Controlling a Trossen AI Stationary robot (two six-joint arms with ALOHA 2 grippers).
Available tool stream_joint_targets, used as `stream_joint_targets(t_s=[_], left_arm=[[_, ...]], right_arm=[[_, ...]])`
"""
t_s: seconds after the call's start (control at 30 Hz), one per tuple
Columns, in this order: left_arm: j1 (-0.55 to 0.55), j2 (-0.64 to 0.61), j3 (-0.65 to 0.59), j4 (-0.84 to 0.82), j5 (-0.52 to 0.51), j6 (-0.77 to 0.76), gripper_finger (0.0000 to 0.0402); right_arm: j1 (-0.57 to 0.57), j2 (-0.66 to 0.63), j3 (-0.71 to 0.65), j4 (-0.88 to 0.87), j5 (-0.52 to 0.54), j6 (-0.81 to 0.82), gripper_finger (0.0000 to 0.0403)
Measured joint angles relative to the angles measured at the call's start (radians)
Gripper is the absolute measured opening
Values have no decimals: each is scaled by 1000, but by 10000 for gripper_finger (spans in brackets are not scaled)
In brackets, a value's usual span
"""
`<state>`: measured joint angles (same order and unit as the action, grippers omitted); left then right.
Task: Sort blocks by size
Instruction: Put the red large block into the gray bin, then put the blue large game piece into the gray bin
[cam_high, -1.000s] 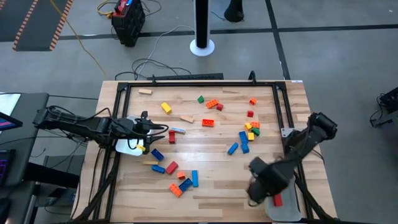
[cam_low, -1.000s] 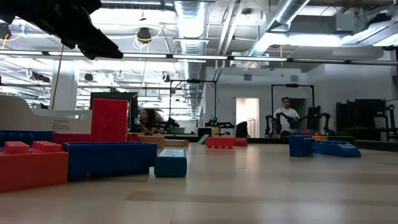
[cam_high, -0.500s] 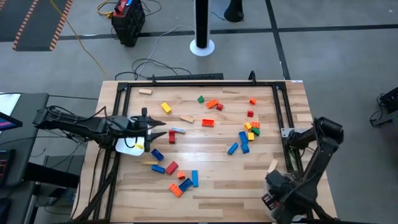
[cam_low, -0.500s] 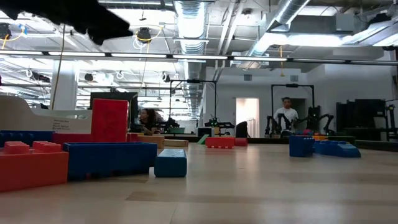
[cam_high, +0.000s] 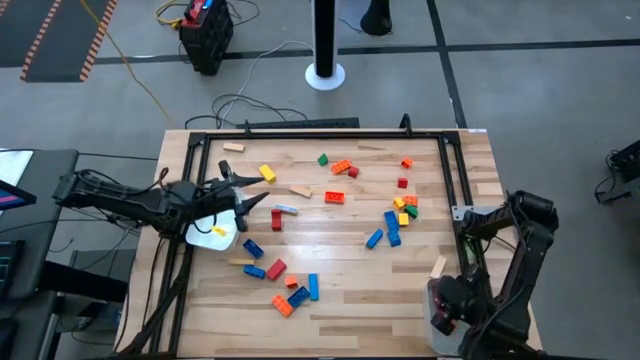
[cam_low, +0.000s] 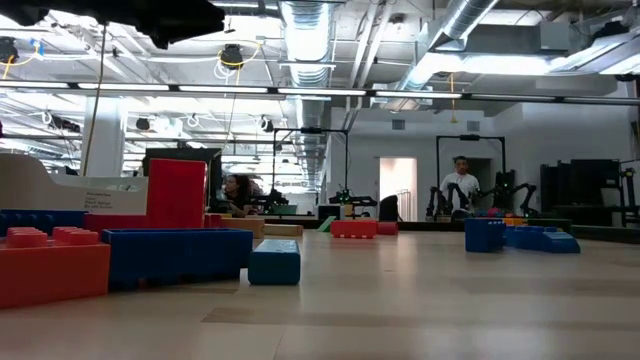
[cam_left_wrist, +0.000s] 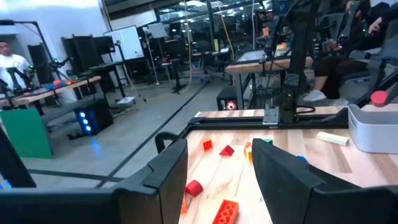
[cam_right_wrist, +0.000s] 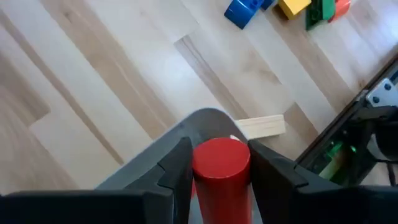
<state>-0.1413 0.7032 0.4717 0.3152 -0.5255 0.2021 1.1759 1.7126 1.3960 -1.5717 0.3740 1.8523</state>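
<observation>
Red cylinder (cam_right_wrist: 221, 168) – clamped by right gripper (cam_right_wrist: 219, 171)

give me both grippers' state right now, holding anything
Left gripper: open, empty, raised over the table's left side.
Right gripper: shut on a red cylinder, over the tray at the table's right front corner.

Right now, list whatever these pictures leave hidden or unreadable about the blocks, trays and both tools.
- Right tool: shut on a red cylinder; high view hides the grip under the arm.
- White tray at the table's left edge: left tool and arm cover part of it; full contents unseen.
- Grey tray: fingers and cylinder block its inside.
- Low view: near blocks hide those behind; far blocks too small to size.
</observation>
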Motion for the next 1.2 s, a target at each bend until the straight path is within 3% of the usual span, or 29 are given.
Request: stream_joint_targets(t_s=[0.53, 0.83, 0.97, 1.1, 1.2], left_arm=[[0, 187, 0, 155, -15, -68, 174], [0, 209, 0, 175, -15, -73, 174], [0, 189, 0, 162, -14, -74, 174], [0, 186, 0, 82, -14, -154, 174], [0, 186, 0, -10, -13, -243, 174]], right_arm=[[140, 0, 0, 25, 2, 73, 162], [76, -29, 7, 1, -43, -3, 249], [11, -84, 23, 1, -40, -76, 259], [-71, -145, 26, 0, 55, -170, 259], [-160, -168, 26, 1, 227, -292, 259]])
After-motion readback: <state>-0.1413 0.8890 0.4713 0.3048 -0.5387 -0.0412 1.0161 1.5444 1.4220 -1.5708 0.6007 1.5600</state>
